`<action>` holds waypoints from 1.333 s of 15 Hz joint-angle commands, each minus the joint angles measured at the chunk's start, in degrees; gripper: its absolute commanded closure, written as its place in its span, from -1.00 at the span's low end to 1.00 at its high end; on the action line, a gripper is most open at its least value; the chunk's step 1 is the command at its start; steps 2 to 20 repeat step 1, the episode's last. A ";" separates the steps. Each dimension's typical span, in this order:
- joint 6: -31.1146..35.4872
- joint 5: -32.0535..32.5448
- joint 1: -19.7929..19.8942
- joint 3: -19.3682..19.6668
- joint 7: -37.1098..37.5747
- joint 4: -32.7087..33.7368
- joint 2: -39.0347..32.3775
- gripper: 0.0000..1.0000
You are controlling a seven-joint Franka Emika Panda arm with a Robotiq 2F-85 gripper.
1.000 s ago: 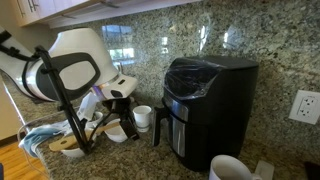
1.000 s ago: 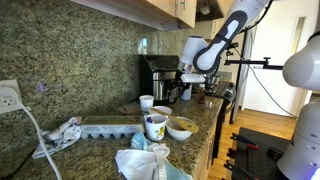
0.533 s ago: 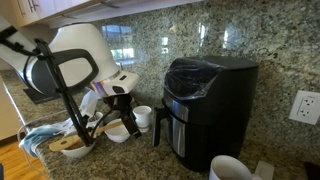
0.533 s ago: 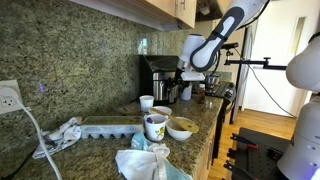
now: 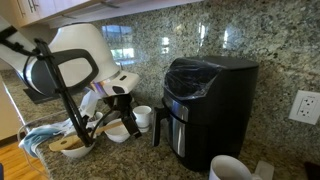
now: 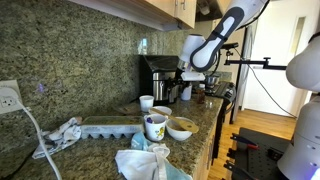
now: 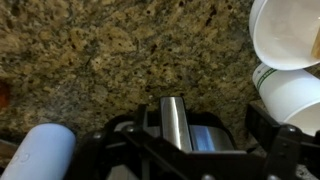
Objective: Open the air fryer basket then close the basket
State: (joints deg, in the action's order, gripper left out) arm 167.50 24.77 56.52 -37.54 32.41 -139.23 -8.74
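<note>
The tall glossy black air fryer point(image 5: 205, 105) stands on the granite counter against the wall. Its basket point(image 5: 180, 130) is pushed in, with the black handle point(image 5: 157, 126) sticking out of the front. It also shows in an exterior view point(image 6: 158, 76). My gripper point(image 5: 121, 98) hangs beside the fryer, apart from the handle, near a white mug and bowls. It also shows in an exterior view point(image 6: 186, 90). In the wrist view the gripper point(image 7: 218, 128) looks open and empty over the counter. Part of the fryer is in the wrist view.
A white mug point(image 5: 143, 117) and white bowls point(image 5: 117, 132) sit beside my gripper and the fryer. Another white mug point(image 5: 230, 168) stands in front. A wall outlet point(image 5: 303, 106) is beside the fryer. An egg carton point(image 6: 108, 126), a patterned mug point(image 6: 155, 126) and cloths point(image 6: 145, 162) lie along the counter.
One second ago my arm's upper links sat slightly differently. The gripper has stayed in about the same place, and nothing has moved in the last half second.
</note>
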 commanded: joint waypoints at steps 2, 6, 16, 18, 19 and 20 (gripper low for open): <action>0.00 0.00 0.00 0.00 0.00 0.00 0.00 -1.00; 0.00 0.00 0.00 0.00 0.00 0.00 0.00 -1.00; 0.00 0.00 0.00 0.00 0.00 0.00 0.00 -1.00; 0.00 0.00 0.00 0.00 0.00 0.00 0.00 -1.00; 0.00 0.00 0.00 0.00 0.00 0.00 0.00 -1.00; 0.00 0.00 0.00 0.00 0.00 0.00 0.00 -1.00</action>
